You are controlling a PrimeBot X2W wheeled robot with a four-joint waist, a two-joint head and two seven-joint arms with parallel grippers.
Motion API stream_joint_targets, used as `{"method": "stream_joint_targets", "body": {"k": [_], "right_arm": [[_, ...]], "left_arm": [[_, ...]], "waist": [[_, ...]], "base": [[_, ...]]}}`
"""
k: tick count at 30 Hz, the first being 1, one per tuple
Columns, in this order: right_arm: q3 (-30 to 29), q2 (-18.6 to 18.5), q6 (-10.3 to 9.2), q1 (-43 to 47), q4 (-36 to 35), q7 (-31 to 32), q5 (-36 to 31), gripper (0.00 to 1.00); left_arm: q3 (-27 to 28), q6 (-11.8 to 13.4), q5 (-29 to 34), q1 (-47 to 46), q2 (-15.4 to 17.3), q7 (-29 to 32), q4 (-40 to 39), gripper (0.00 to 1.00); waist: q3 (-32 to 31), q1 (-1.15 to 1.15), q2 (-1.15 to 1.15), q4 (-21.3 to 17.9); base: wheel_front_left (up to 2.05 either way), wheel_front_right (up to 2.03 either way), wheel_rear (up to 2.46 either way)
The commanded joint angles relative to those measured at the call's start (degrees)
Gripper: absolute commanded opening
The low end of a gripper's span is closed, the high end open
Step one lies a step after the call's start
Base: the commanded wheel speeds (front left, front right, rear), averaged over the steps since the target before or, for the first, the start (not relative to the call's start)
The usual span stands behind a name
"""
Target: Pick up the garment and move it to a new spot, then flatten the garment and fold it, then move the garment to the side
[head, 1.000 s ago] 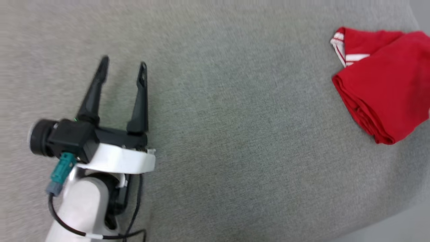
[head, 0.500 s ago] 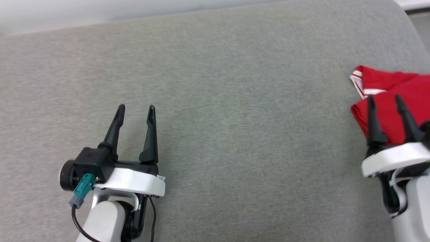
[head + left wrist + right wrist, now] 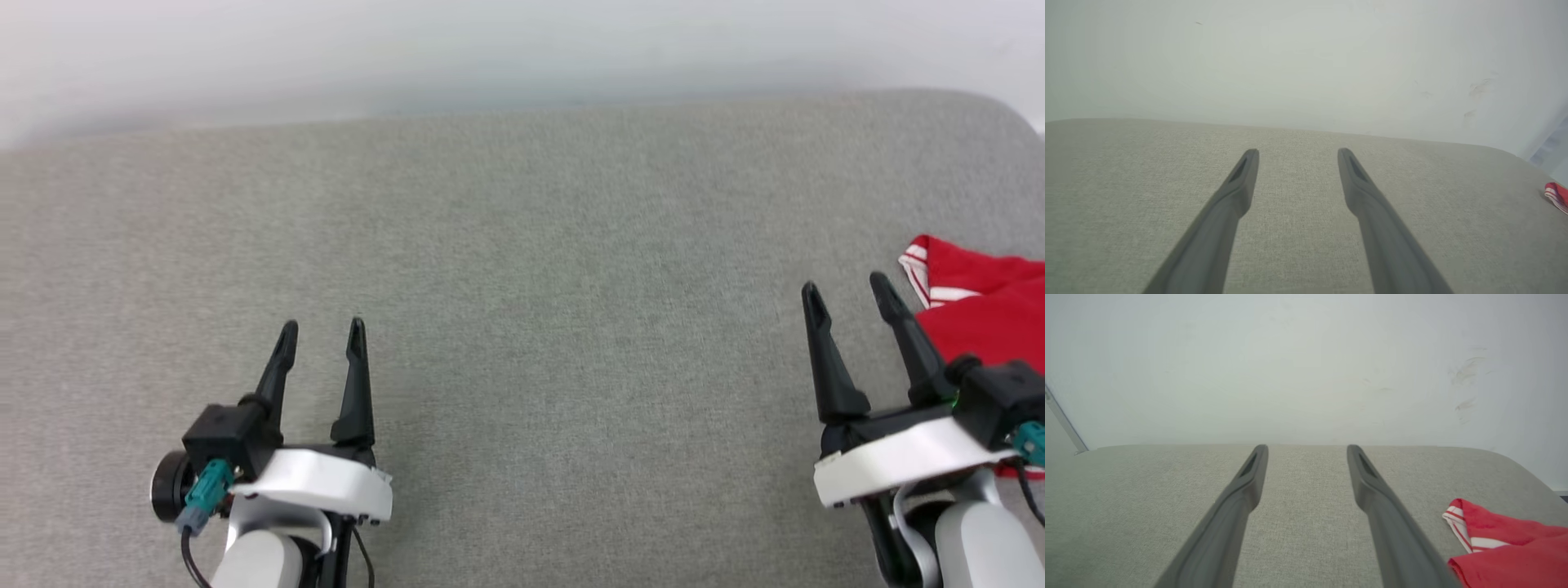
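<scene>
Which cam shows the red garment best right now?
Right wrist view: the garment is largest, striped trim clear. Head view cuts it at the right edge, partly behind the right gripper. Left wrist view catches a sliver.

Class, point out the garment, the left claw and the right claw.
garment (image 3: pixel 992 327), head view, red body below the striped trim.
left claw (image 3: pixel 322 327), head view, midway between fingertips.
right claw (image 3: pixel 845 284), head view, midway between fingertips.

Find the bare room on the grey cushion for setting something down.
Free: the cushion between the left gripper and right gripper, back to the wall. Crowded: the right edge, where the garment lies.
</scene>
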Motion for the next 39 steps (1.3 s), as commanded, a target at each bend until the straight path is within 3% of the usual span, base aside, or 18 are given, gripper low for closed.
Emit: {"method": "stream_joint_targets", "body": {"k": [1,18,39], "right_arm": [[-0.1,0.5,-0.06,2.0,-1.2,0.7,-0.5,1.00],[-3.0,2.4,-0.06,13.8,-8.7,5.1,-3.6,1.00],[-1.5,2.4,-0.06,13.4,-9.3,5.1,-3.4,1.00]], "left_arm": [[0.2,-0.1,0.4,1.2,0.3,-0.3,0.4,1.00],[3.2,-0.3,2.0,8.0,0.7,-0.5,0.9,1.00],[6.7,-3.0,5.0,7.9,-1.4,-0.5,1.3,1.00]], "waist": [[-1.8,0.01,0.00,1.1],[-7.8,0.01,0.00,2.0],[-7.9,0.01,0.00,2.6]], "base": [[0.00,0.00,0.00],[0.00,0.00,0.00],[0.00,0.00,0.00]]}}
